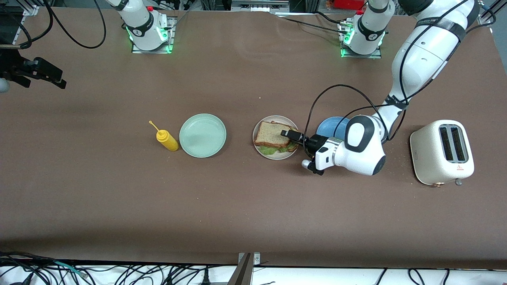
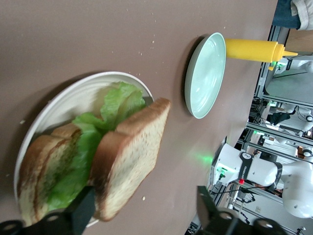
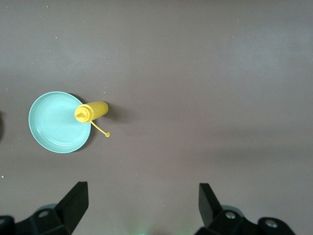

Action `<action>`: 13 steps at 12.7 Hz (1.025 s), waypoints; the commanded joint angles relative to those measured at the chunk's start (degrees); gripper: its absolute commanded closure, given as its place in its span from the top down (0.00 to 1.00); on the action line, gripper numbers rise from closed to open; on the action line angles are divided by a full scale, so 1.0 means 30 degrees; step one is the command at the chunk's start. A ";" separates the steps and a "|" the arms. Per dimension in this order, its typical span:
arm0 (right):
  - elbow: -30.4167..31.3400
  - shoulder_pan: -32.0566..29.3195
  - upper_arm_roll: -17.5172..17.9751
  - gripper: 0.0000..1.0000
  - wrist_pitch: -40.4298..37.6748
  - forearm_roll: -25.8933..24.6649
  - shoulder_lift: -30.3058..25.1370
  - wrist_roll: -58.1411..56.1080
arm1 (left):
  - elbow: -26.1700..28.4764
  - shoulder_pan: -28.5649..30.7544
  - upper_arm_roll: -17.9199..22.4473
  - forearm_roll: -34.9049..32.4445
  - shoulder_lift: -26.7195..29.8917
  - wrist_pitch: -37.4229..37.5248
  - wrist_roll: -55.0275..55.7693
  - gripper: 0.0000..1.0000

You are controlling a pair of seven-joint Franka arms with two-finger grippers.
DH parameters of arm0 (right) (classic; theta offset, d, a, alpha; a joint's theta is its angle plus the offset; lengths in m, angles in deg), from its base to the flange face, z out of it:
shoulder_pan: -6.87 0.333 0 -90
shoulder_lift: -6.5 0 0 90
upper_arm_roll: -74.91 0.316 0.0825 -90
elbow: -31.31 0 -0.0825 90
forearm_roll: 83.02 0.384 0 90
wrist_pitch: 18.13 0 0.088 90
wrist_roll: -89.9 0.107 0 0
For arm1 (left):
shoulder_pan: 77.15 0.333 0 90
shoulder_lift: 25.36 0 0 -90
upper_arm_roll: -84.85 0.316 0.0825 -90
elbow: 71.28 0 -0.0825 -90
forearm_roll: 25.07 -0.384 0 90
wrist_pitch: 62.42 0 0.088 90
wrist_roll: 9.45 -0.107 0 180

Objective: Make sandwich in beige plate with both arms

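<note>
Front view gives you a wide brown desk (image 1: 119,190) with a matte cover, cables trailing along the camera's edge and metal framing and rigging past the robots' bases.

Going across from the right arm's end: the right claw (image 1: 47,77), black, hangs high over the bare desk at that end. In the right wrist view its two fingers (image 3: 73,203) stand wide apart with nothing between them. The arm waits there.

Next you see a yellow plastic squeeze bottle (image 1: 167,140) with its cap dangling on a thin tether. It stands just beside a round mint-green plate (image 1: 202,135).

Toward the left arm's end sits the round beige plate (image 1: 273,155), carrying the sandwich (image 1: 273,134) of tan bread slices and ruffled green lettuce. In the left wrist view the top slice (image 2: 129,164) is tilted, leaning on the lettuce (image 2: 98,147) and the lower slice. One crust edge sits low at the plate's rim, while the other is raised. Its long edge runs toward the mint-green plate.

The left claw (image 1: 295,136) is low over the plate's edge, its jaws apart. One finger (image 2: 80,213) is close against the top slice's crust; you cannot tell whether it touches.

A round blue plate (image 1: 330,126) is half hidden under the left arm's wrist. A cream two-slot toaster (image 1: 441,152) stands nearest the left arm's end.
</note>
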 commanded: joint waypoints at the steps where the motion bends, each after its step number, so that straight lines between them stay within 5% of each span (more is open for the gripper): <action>1: -0.0465 0.0044 0.0017 1.00 -0.0126 0.0060 0.0208 0.0110 | 0.0204 0.1047 0.0055 -0.1283 0.1290 0.1367 -0.0254 1.00; 13: -0.0436 0.0190 0.0134 1.00 0.0399 -0.0583 0.0179 0.0110 | 0.0027 0.2663 -0.0092 -1.2654 0.8671 0.4560 0.3437 1.00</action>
